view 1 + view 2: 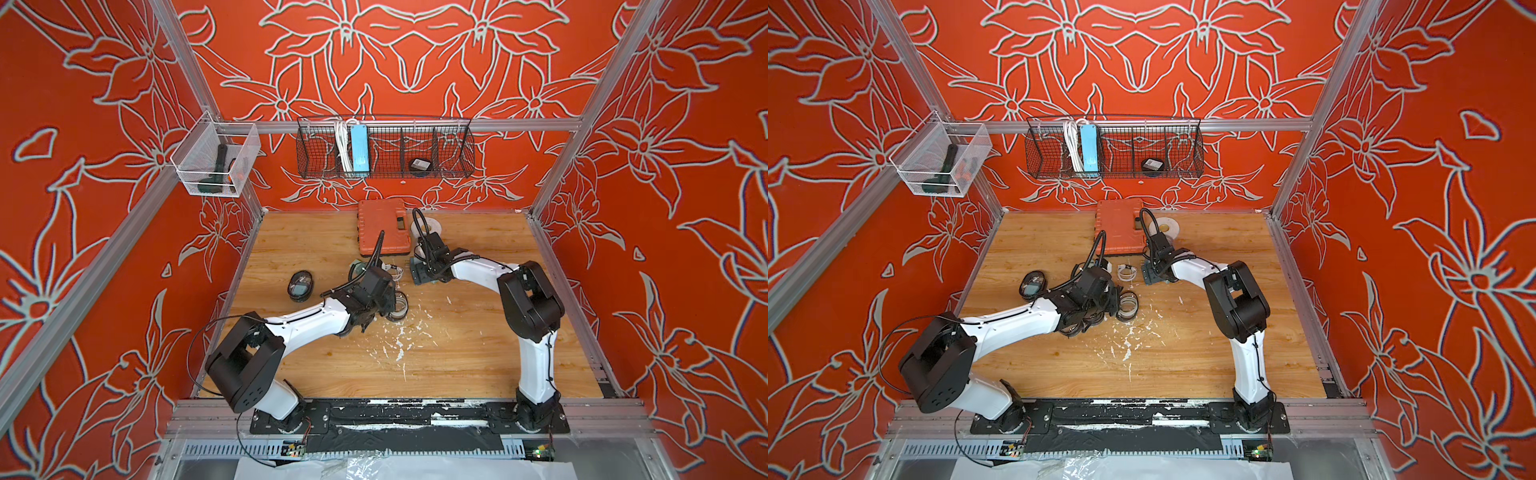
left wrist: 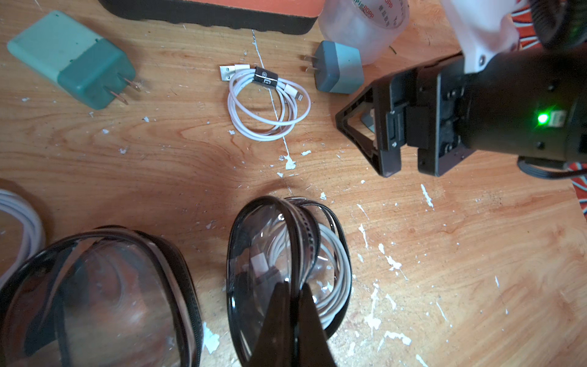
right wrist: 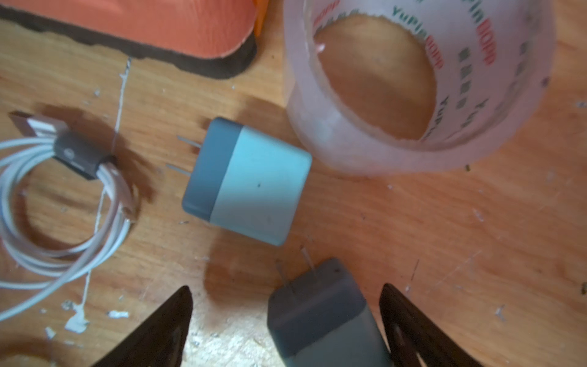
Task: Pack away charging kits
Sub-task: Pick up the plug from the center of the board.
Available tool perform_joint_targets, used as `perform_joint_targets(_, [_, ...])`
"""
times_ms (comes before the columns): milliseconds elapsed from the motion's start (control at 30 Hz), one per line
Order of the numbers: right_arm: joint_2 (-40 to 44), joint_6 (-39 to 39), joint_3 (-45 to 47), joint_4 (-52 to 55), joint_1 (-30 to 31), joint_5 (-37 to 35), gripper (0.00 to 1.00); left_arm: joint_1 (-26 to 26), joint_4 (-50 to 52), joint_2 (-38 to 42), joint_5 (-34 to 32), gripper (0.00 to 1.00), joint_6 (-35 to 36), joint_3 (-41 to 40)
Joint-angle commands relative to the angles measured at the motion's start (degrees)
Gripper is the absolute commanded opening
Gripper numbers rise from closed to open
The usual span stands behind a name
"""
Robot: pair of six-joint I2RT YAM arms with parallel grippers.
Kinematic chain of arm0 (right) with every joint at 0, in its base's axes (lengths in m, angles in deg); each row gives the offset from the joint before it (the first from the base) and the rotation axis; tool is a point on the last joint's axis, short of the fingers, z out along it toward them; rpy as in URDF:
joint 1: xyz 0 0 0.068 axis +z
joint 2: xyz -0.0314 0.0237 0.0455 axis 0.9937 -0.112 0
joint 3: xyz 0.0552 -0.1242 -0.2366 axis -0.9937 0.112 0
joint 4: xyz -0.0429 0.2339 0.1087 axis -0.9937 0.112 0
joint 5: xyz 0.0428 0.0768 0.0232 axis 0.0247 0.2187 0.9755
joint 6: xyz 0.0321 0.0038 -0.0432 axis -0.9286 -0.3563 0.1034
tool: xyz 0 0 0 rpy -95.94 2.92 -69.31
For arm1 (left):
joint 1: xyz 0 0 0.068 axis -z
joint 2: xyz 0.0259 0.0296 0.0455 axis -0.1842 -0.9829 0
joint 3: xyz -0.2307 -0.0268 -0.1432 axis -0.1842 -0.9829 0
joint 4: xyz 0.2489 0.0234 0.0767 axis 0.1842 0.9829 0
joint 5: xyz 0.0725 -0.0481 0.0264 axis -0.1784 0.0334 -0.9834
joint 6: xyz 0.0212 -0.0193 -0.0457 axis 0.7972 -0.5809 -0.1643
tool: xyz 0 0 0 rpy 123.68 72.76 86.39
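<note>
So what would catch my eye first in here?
The red floral walls shout loudest. Then, over the wooden table, the left gripper pinches a clear pouch with a white cable inside, and the right gripper stands open around a teal wall plug.

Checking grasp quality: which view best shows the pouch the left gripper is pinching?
Left wrist: the pouch fills the foreground, with the white cable inside and the left gripper shut on its rim. In both top views it looks small beside the gripper. The right wrist view does not show it.
</note>
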Motion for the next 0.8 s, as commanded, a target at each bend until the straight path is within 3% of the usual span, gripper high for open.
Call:
perform_joint_targets(0, [2.1, -0.8, 2.9, 0.0, 0.0, 2.6, 0.9, -0.4, -0.3, 0.6, 0.4, 0.0, -0.3, 1.1])
perform_joint_targets(333, [2.6, -5.2, 5.9, 0.1, 0.1, -0.5, 0.76, -0.5, -0.1, 0.3, 0.4, 0.0, -0.4, 1.2])
perform_joint_targets(567, [-0.4, -6.6, 2.4, 2.4, 0.1, -4.5, 0.55, -0.7, 0.0, 0.3, 0.2, 0.0, -0.2, 1.2])
perform_joint_targets(767, [-0.5, -8.2, 0.9, 5.3, 0.3, -4.4, 0.31, -0.8, -0.6, 0.2, 1.2, 0.0, -0.4, 0.9])
